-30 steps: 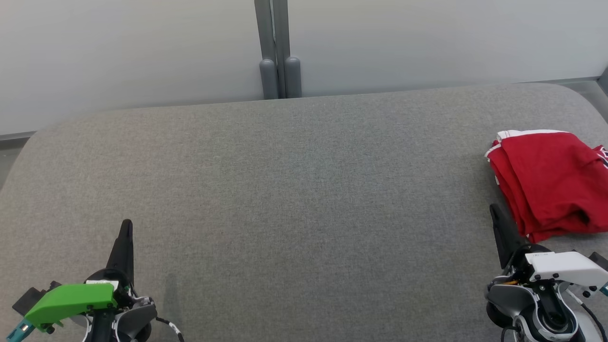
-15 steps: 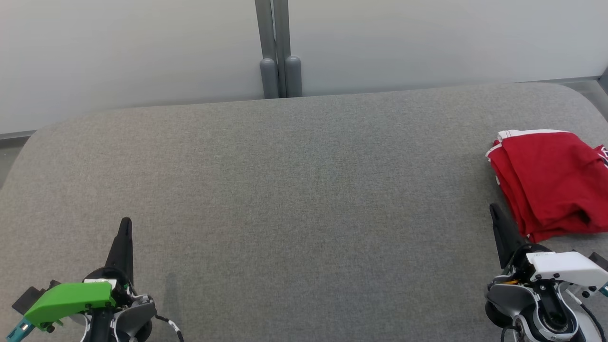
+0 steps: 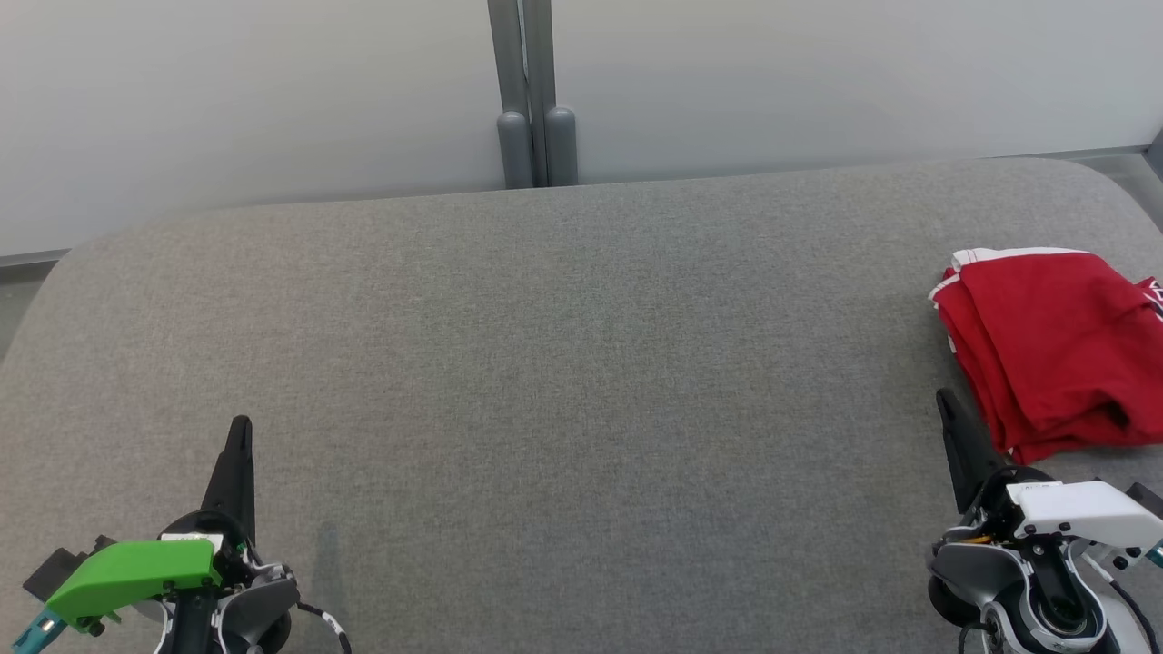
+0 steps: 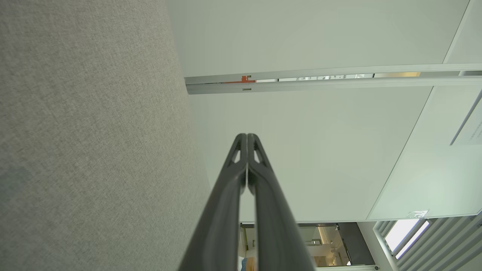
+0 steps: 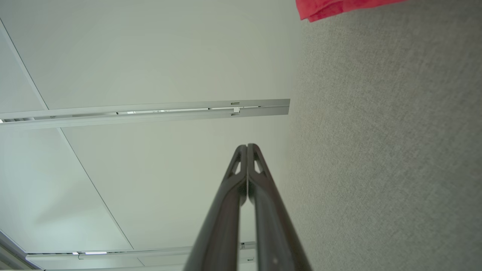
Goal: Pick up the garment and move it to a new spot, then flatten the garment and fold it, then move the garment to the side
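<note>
Grey fabric-topped table takes up most of head view. Rounded corners, bare across middle + L side. Behind it a pale wall w/ a grey post at centre.

Garment: red w/ white trim, on far R of table, stacked in layers, looks folded. Its R part is cut off by the frame, so can't tell how near the table edge it sits. A red corner also pokes in at top of R wrist view.

Right gripper: lower R under a white cover, fingers pressed together, pinching nothing; wrist view shows the tips meeting. It's just beside garment's near-L corner; touching or not, can't tell.

Left gripper: lower L under a green cover, fingers pressed together too, empty, well apart from garment.

Judgement: fold + move-aside look done or nearly so; both arms look parked.

Risks from here:
- R arm moves w/ fingers this close to the hem, catches the bottom layer, drags it, and the stack opens.
- Any shove toward R could tip it off the table if the edge is close.
- A re-grip that pinches the top layer only would lift one layer and the fold unrolls.
- Near corner looks puffy, so prob a loose fold that may slump if bumped.
</note>
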`<state>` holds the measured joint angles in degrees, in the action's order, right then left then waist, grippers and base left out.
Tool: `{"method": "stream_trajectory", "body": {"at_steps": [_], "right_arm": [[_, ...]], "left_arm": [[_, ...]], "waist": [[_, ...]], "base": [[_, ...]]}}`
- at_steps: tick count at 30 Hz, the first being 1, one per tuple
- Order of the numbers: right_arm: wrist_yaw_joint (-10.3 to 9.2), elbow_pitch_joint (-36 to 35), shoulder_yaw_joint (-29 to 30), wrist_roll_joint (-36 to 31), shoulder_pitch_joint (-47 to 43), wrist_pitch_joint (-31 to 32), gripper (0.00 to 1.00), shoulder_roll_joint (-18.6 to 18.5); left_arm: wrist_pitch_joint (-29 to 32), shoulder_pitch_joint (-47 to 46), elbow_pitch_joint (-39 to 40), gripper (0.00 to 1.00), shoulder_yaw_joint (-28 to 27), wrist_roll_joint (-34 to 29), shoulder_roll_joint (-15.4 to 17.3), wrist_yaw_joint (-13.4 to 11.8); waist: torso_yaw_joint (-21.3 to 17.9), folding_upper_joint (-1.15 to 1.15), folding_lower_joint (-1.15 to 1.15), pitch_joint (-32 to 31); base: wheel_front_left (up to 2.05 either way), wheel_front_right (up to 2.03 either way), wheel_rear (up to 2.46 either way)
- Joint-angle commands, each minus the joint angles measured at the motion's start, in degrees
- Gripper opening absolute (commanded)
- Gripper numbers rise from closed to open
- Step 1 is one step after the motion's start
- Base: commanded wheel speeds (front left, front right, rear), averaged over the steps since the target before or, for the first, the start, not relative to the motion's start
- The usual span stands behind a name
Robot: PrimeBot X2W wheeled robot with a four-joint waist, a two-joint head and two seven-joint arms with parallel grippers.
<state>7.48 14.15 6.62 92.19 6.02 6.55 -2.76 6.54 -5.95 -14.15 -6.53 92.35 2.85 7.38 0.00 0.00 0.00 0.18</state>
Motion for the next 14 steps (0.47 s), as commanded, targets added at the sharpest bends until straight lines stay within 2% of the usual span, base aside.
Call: {"method": "stream_trajectory", "body": {"at_steps": [1,14], "right_arm": [[0.02,-0.3,0.1,0.4,0.3,0.2,0.0,-0.1],[0.02,-0.3,0.1,0.4,0.3,0.2,0.0,-0.1]], "left_arm": [[0.2,-0.6,0.1,0.0,-0.1,0.1,0.0,0.2],[0.2,-0.6,0.1,0.0,-0.1,0.1,0.0,0.2]], "waist": [[0.0,0.0,0.0,0.0],[0.0,0.0,0.0,0.0]], "base": [[0.0,0.0,0.0],[0.0,0.0,0.0]]}}
